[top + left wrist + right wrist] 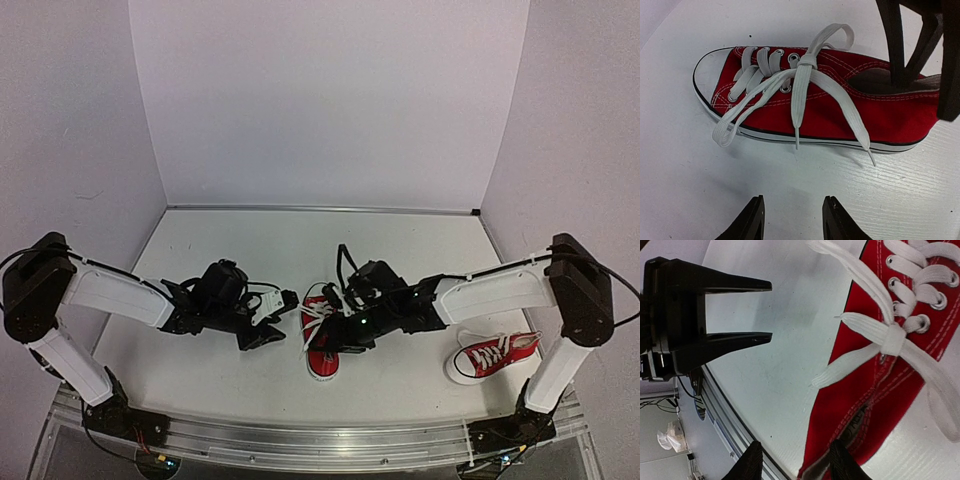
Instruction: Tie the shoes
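One red shoe [322, 348] stands at the table's middle, toe away from me. In the left wrist view this shoe [840, 112] has its white laces joined in a knot [807, 61], with a small loop [836, 31], a long loop [727, 131] and two free ends hanging over its side. My left gripper [792, 220] is open and empty, just short of the shoe's side. My right gripper [796, 465] is open at the heel, one finger [842, 460] in the shoe's opening and the other outside. The second red shoe [492, 354] lies at the right, untouched.
The table's metal front rail [320, 440] runs just behind the arm bases and shows in the right wrist view [725, 410]. White walls close the table at the back and both sides. The right arm's base [545, 385] stands beside the second shoe.
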### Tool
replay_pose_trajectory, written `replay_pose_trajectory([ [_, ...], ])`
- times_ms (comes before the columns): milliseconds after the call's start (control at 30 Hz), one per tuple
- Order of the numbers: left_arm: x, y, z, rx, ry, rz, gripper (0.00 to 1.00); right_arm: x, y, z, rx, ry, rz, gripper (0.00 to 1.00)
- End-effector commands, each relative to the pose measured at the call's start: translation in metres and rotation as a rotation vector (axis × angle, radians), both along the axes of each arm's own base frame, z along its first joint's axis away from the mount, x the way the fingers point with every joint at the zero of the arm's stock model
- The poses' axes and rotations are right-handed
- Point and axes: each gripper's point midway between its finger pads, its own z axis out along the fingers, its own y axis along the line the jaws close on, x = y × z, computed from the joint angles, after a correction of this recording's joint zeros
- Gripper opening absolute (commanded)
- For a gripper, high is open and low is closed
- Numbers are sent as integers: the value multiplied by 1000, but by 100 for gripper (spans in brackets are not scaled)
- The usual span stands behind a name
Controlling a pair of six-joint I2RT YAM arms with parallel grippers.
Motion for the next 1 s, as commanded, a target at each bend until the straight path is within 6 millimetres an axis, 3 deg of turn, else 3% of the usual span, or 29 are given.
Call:
replay_pose_trajectory([
  [0, 4, -7, 23, -71, -48, 7, 41, 26, 21, 3, 27, -61, -137, 43],
  [200, 5, -5, 25, -66, -60, 4, 42, 35, 18, -27, -41, -49, -206, 43],
  [333, 4, -7, 22, -59, -55, -6, 42, 40, 22, -33, -48, -55, -218, 42],
  [467, 2, -10, 17, -57, -40, -25, 41, 41, 26, -34, -46, -54, -213, 30],
  [667, 4, -14, 15, -58, -41, -38, 41, 41, 12, -21, -78, -87, -225, 14],
  [867, 4, -22, 12, -73, -36, -62, 39, 43, 1, 6, -101, -138, -218, 4],
  [967, 5, -28, 9, -83, -28, -81, 38, 44, -6, 9, -122, -143, -216, 0],
])
